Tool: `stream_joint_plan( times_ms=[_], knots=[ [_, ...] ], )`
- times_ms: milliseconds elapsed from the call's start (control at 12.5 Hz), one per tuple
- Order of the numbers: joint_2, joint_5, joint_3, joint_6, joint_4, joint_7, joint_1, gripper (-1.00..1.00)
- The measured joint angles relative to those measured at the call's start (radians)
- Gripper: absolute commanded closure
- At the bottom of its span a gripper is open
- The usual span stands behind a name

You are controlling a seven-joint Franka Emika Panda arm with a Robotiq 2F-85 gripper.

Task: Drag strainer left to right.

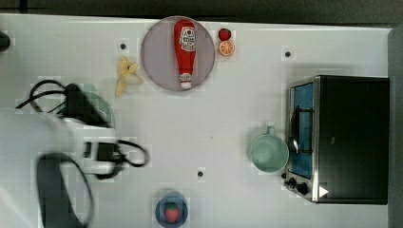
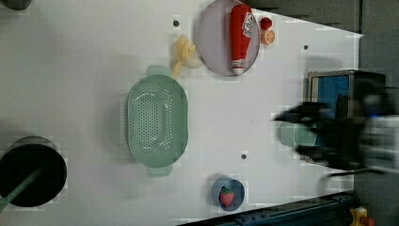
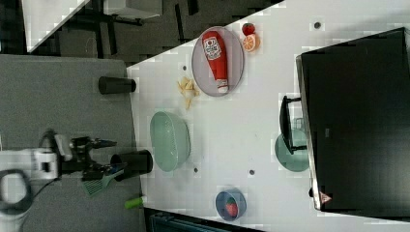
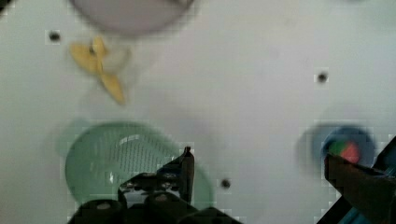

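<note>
**A:** The white surface (image 2: pixel 84 70) is carrying most of it: the strainer (image 2: pixel 156 121) is sitting hollow side up toward the left view's left, with a banana peel (image 2: pixel 183 54) just past one handle and a grey plate (image 2: pixel 214 44) holding a ketchup bottle (image 2: pixel 240 35) beyond that.

**B:** The toaster oven (image 1: pixel 349 137) is taking up the top view's right edge, a green mug (image 1: pixel 268 152) just beside its door. A blue bowl (image 1: pixel 171 211) with a strawberry is sitting near the bottom edge.

**A:** The stretch between strainer and mug is lying bare.

**B:** The gripper (image 3: pixel 104 154) is hanging off to the right view's left, fingers spread wide, gripping nothing.
</note>
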Motion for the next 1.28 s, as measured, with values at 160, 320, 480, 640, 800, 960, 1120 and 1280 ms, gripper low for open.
stream_joint_plan(
  times_ms=[160, 320, 480, 640, 800, 960, 1120, 1280],
  knots=[
    [0.100, 0.011, 0.088, 0.096, -0.053, 0.160, 0.013, -1.00],
    [0.191, 0.020, 0.124, 0.195, -0.094, 0.299, 0.042, -1.00],
    [0.304, 0.023, 0.133, 0.310, -0.100, 0.424, 0.057, -1.00],
    [0.391, 0.014, 0.125, 0.474, -0.145, 0.498, 0.045, -1.00],
    [0.438, 0.003, 0.088, 0.635, -0.225, 0.530, 0.046, -1.00],
    [0.515, -0.018, 0.075, 0.755, -0.242, 0.565, 0.035, -1.00],
    [0.581, -0.007, 0.065, 0.856, -0.248, 0.574, 0.031, -1.00],
    [0.620, 0.003, 0.021, 0.914, -0.254, 0.576, 0.063, -1.00]
  ],
)
